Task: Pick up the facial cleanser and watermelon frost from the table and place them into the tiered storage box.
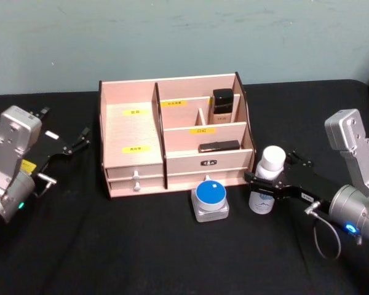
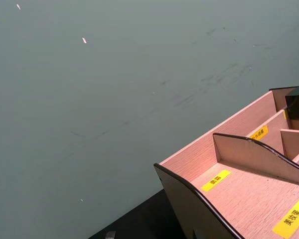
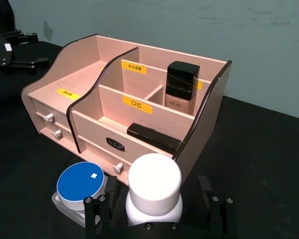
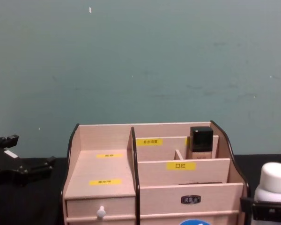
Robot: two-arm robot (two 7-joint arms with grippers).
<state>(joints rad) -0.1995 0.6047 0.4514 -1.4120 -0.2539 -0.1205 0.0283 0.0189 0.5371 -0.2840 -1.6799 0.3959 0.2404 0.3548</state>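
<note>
Bottle (image 3: 154, 184): white plastic cylinder with a smooth, rounded white cap and a blue-printed label on the body.
Bottle's pose: upright on the desk (image 1: 141, 246), long axis vertical, cap up, just off the front right corner of the tiered storage box (image 1: 190, 161).
Right claw (image 3: 157, 211): black, reaching in from the right at the bottle's mid-height; its fingers (image 3: 97, 214) are spread wide, one on each side of the bottle. In the right wrist view a small gap shows on either side, so nothing is clamped.
Jar (image 1: 210, 196): squat, clear and square-cornered with a round blue lid facing up; it stands just before the box's lower drawers, near the bottle on its left and apart from it.
Box: pale, smooth wood with dark-edged curved side walls, stepped tiers rising toward the back, and yellow labels on the partitions. Its long axis runs left to right and its drawer fronts face the robot.
Drawers: small white knobs (image 1: 136, 177) on the left pair.
Inside the box: a dark rectangular bottle (image 1: 222, 106) stands upright in the rear right compartment; a flat black bar (image 1: 219, 146) lies lengthwise in the tier in front of it.
Left claw (image 1: 80, 140): parked over the desk well left of the box, touching nothing; it stands wide open.
</note>
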